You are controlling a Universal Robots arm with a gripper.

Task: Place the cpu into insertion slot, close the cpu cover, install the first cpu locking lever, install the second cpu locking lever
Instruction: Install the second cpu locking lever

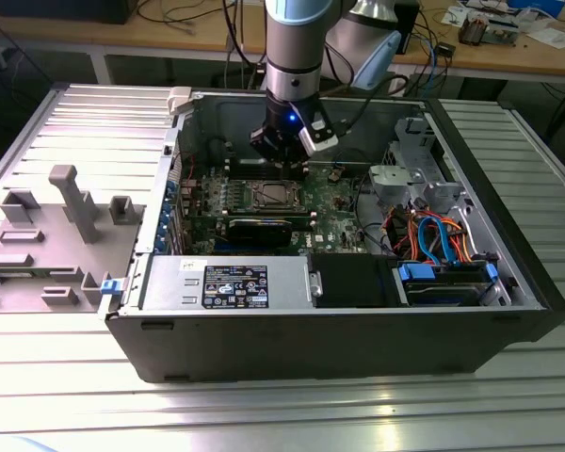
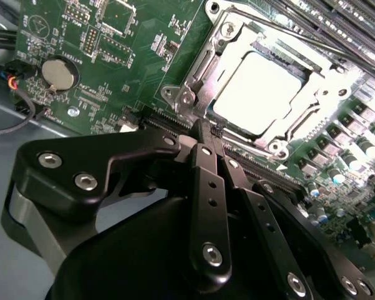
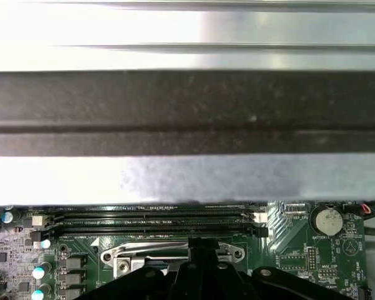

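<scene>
The gripper (image 2: 207, 130) has its fingers pressed together into one narrow tip, holding nothing. In the second wrist view that tip sits low over the board, just at the edge of the slot (image 2: 262, 87), on the side where a long black connector runs past the socket. In the exterior view the gripper (image 1: 284, 160) hangs over the far rim of the slot (image 1: 273, 196), toward the case's back wall.

The cpu (image 2: 257, 92) lies flat in the slot, its pale metal top showing through the window of the cover (image 2: 206, 69), which is folded down around it. A thin lever (image 2: 269, 28) runs along the socket's far side; whether either lever is latched cannot be told.

The socket lies just ahead of the tip, its near edge running crosswise to the closed fingers. Room is tight: memory slots (image 3: 153, 219) flank one side, capacitors (image 2: 337, 169) another, and the case wall (image 3: 187, 106) rises close behind. Above the board the space is open.
</scene>
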